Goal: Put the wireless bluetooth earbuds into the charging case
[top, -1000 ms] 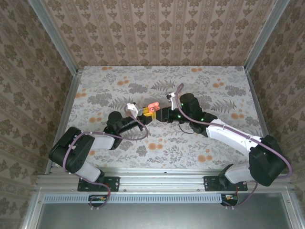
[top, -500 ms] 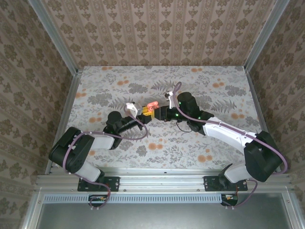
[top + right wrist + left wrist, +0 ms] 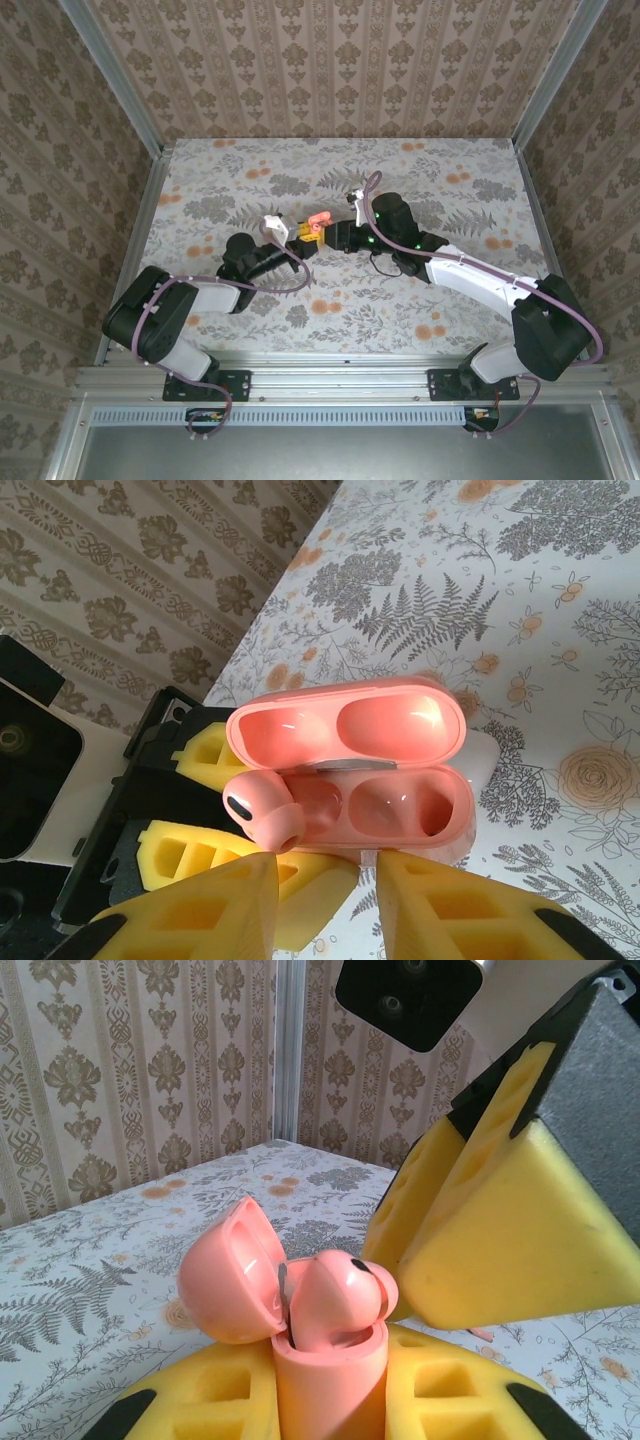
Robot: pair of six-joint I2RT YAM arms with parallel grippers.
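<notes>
Lab booth: aluminium frame (image 3: 340, 380), wallpapered walls (image 3: 330, 60)

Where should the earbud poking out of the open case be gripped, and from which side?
Probably best to grip the earbud by its rounded head, the part standing above the case rim; the rest sits in the slot. Come from the open side, opposite the raised lid, pinching across the head.
</notes>
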